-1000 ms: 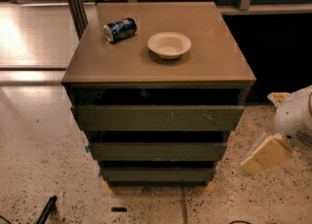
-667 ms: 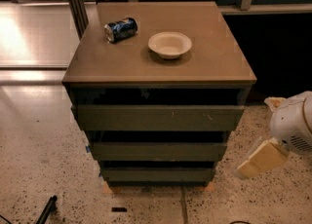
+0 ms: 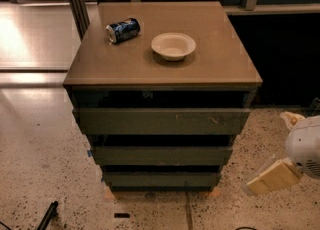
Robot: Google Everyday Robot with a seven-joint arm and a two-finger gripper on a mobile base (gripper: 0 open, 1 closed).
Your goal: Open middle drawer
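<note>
A dark olive-grey cabinet holds three handleless drawer fronts stacked one above another. The middle drawer [image 3: 161, 155] is the plain slab between the top front [image 3: 161, 121], which has small pale scratches, and the narrow bottom front [image 3: 161, 179]. The middle drawer looks shut, with dark gaps above and below it. My gripper [image 3: 264, 181], beige below a white arm housing [image 3: 305, 146], hangs low at the right, beside the cabinet's lower right corner. It is apart from the drawers and holds nothing I can see.
On the cabinet top [image 3: 220, 64] lie a blue can on its side [image 3: 123, 30] and a pale bowl [image 3: 173, 45]. A dark opening sits behind at the right. Speckled floor [image 3: 45, 159] surrounds the cabinet. A black object [image 3: 47, 215] lies at the lower left.
My gripper and the white arm housing have dropped lower at the right of the cabinet. The drawers, can and bowl have not moved.
</note>
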